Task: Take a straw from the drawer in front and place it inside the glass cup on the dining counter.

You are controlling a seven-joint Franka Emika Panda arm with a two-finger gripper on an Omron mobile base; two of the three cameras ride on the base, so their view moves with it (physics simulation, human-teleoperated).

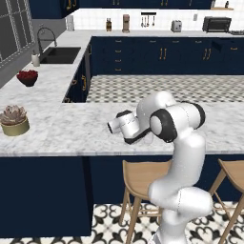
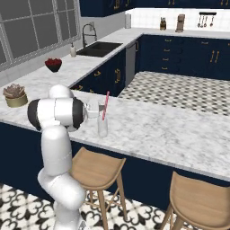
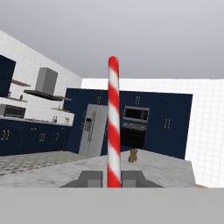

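On my left, a potted succulent (image 2: 15, 95) sits on the dining counter (image 2: 170, 130). Right of it, my gripper (image 3: 113, 178) is slightly open around the straw (image 2: 105, 106), its lower end apparently inside the glass cup (image 2: 102, 119). I judge placing nearly done; next I should withdraw straight.
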